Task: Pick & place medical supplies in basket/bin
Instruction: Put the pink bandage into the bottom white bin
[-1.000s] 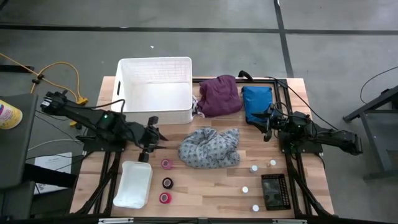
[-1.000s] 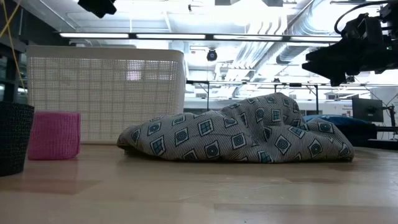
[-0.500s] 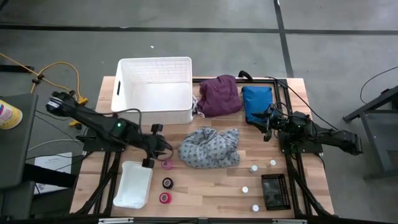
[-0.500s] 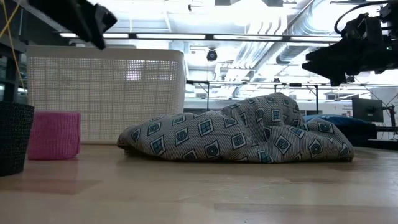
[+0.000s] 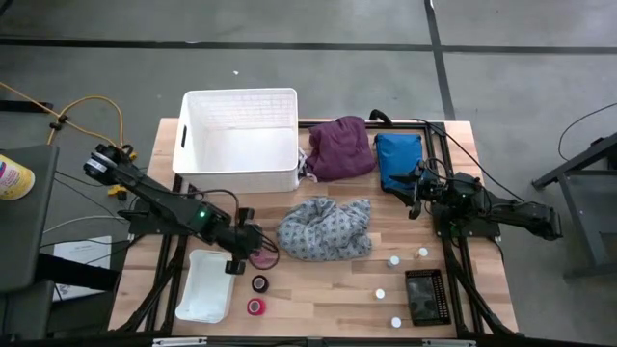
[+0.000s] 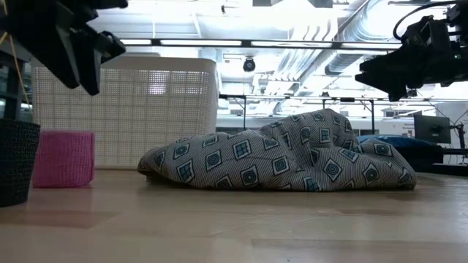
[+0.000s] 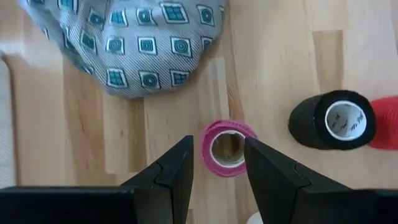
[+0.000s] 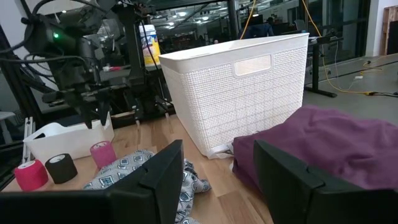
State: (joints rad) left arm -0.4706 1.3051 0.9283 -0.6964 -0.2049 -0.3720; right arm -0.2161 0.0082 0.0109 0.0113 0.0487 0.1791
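My left gripper (image 7: 216, 147) is open and points down over the pink tape roll (image 7: 227, 169), one finger on either side and above it, touching nothing; the low view shows it (image 6: 77, 55) well above that roll (image 6: 63, 158). The black roll (image 7: 333, 119) and red roll (image 7: 385, 121) stand beside it on the table. The grey dotted cloth (image 5: 325, 228) lies heaped mid-table. The purple cloth (image 5: 339, 146) lies right of the white basket (image 5: 241, 140). Several white-capped vials (image 5: 393, 260) stand near the right. My right gripper (image 8: 217, 168) waits open by the purple cloth (image 8: 329, 143).
A blue cloth (image 5: 397, 159) lies under the right arm at the far right. A small white tray (image 5: 204, 284) sits at the near left, left of the rolls. A dark mesh box (image 5: 425, 297) stands near the vials. Bare wood shows between the grey cloth and the near edge.
My left arm has swung from beside the basket toward the table's near edge and a little right, and has come down until its gripper hangs over the pink roll. The right arm and all objects have kept still.
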